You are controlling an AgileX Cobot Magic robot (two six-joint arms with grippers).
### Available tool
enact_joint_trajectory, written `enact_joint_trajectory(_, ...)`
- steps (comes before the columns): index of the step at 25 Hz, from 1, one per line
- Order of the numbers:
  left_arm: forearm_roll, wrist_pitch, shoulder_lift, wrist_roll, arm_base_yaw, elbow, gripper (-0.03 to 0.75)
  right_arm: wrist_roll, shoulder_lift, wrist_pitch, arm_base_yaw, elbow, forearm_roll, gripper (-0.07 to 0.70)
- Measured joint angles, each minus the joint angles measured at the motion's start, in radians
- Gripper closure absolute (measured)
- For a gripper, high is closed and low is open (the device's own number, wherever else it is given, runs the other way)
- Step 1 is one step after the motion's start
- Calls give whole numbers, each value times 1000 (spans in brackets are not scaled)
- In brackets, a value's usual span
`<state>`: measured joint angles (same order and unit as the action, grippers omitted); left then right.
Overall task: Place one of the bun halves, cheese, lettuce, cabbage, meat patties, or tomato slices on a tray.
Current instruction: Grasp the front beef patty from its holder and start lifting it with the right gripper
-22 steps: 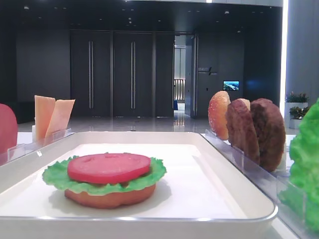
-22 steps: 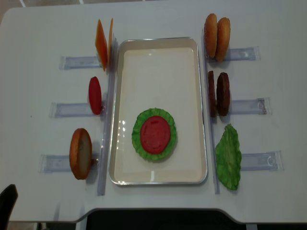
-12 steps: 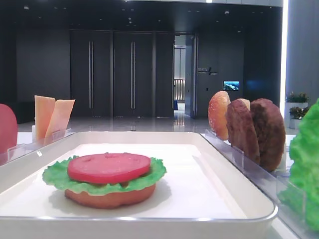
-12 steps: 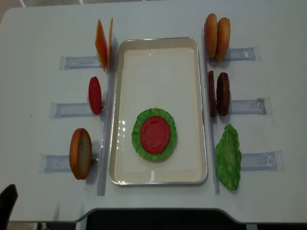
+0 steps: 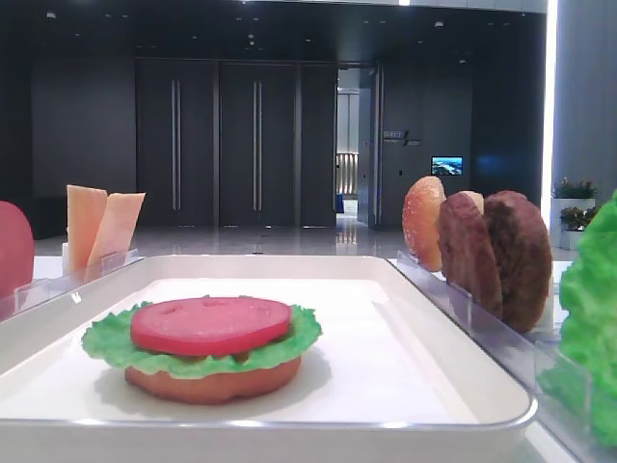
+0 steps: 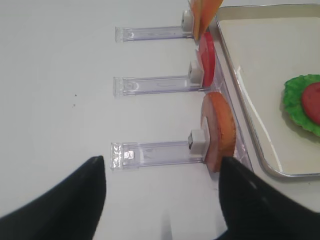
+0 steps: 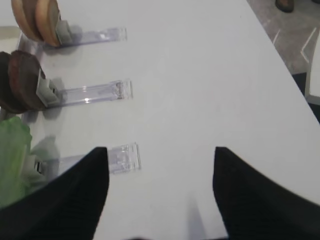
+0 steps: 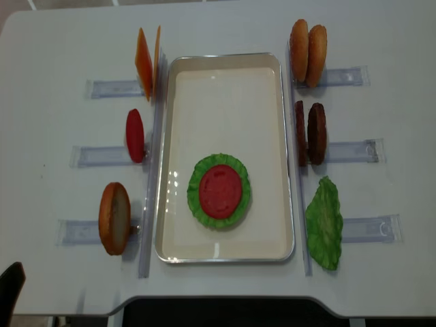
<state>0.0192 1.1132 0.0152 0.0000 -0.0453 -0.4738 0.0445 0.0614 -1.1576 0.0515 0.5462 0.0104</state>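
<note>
On the white tray (image 8: 225, 61) a tomato slice (image 8: 220, 191) lies on lettuce (image 8: 194, 204) over a bun half (image 5: 212, 381). Left of the tray stand cheese (image 8: 145, 63), a tomato slice (image 8: 135, 135) and a bun half (image 8: 114, 218). To its right stand two bun halves (image 8: 308, 53), meat patties (image 8: 310, 133) and lettuce (image 8: 323, 221). Cabbage is out of view. My left gripper (image 6: 161, 161) is open over bare table near that left bun half (image 6: 220, 130). My right gripper (image 7: 160, 150) is open and empty, right of the lettuce (image 7: 12, 155).
Clear plastic slotted racks (image 8: 354, 151) hold the foods on both sides of the tray. The table's front edge (image 8: 218, 300) runs just below the tray. A black part of the left arm (image 8: 10, 286) shows at the bottom left corner.
</note>
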Motion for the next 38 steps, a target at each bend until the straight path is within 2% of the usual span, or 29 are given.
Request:
enact_joint_trajectory(7, 0, 0, 0, 0, 0, 0, 181, -1, 330, 12, 0, 119, 0, 199)
enact_joint_trajectory(14, 0, 0, 0, 0, 0, 0, 181, -1, 695, 14, 0, 320, 0, 199)
enact_joint_trajectory(20, 0, 0, 0, 0, 0, 0, 181, -31, 989, -50, 0, 531, 1, 199)
enact_joint_trajectory(30, 0, 0, 0, 0, 0, 0, 181, -60, 1267, -61, 0, 785, 12, 199)
enact_joint_trajectory(34, 0, 0, 0, 0, 0, 0, 181, -75, 1331, -61, 0, 833, 51, 199)
enact_joint_trajectory(38, 0, 0, 0, 0, 0, 0, 181, -31, 1349, -62, 0, 837, 62, 199)
